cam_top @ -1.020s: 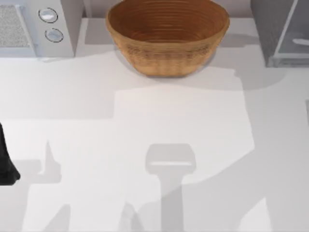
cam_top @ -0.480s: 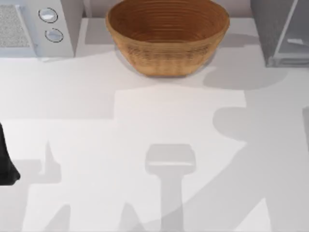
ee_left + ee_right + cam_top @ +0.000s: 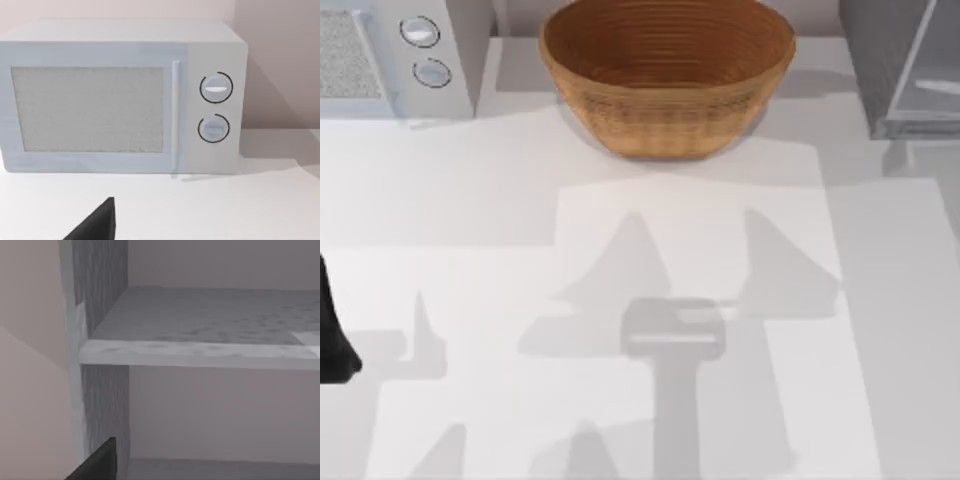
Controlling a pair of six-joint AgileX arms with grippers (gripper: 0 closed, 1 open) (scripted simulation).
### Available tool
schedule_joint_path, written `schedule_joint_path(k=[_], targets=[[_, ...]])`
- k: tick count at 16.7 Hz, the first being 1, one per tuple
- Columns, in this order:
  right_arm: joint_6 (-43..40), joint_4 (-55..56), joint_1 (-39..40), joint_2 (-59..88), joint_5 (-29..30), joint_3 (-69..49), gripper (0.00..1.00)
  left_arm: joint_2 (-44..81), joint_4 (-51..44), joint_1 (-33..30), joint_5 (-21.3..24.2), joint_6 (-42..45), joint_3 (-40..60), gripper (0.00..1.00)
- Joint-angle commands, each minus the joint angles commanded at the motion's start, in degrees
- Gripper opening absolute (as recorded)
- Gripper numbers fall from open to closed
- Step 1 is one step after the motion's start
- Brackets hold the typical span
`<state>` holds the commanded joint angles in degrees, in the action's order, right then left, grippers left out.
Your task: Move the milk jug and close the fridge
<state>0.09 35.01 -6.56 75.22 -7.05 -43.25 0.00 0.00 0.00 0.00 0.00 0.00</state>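
step: right gripper (image 3: 92,462) is facing the open fridge (image 3: 200,335) shelf; grip cannot be told.
milk jug: whereabouts cannot be told.
left arm (image 3: 335,340): parking at the desk's (image 3: 470,300) left edge.
next: closing the fridge likely needs a push on its door.

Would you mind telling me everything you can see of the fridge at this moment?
The fridge stands at the table's far right corner in the top view, cut off by the edge: a grey speckled cabinet with a pale, glassy door panel on its front. In the right wrist view its interior lies open, with a speckled grey side wall and a shelf with a pale front edge; the compartment below looks bare. The basket stands apart on its left.
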Motion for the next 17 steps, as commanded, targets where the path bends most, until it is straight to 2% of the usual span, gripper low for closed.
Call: schedule_joint_path(k=[10,14,17], targets=[[-0.2,-26.4,4.7,-58.8,5.5,32.6,1.0,0.0,0.0,0.0,0.0,0.0,0.0,1.0],[-0.1,-33.1,6.1,-71.8,6.7,40.8,1.0,0.0,0.0,0.0,0.0,0.0,0.0,1.0],[-0.1,-35.0,6.6,-75.2,7.0,43.3,1.0,0.0,0.0,0.0,0.0,0.0,0.0,1.0]])
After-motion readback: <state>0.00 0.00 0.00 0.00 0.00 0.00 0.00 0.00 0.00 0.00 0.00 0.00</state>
